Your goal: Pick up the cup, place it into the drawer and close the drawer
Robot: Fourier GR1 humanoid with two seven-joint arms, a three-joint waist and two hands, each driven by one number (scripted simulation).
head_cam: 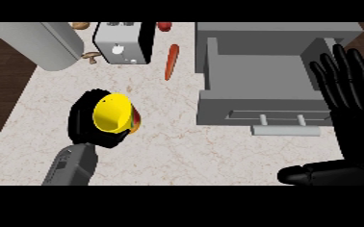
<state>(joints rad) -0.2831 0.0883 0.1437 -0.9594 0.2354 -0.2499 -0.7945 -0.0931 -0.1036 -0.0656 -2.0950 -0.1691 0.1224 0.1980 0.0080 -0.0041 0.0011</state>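
So far the left hand (89, 125) is curled round the yellow cup (111, 112) mid-counter (right hand (341, 84) spread, resting), leaving the open drawer (263, 72) unfilled and unclosed.

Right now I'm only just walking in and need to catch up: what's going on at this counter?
The robot's left hand is curled round a yellow cup, holding it over the marble counter. The grey drawer to the right stands open with nothing visible inside. The right hand rests open, fingers up, at the drawer's right edge. The cup is not yet in the drawer.
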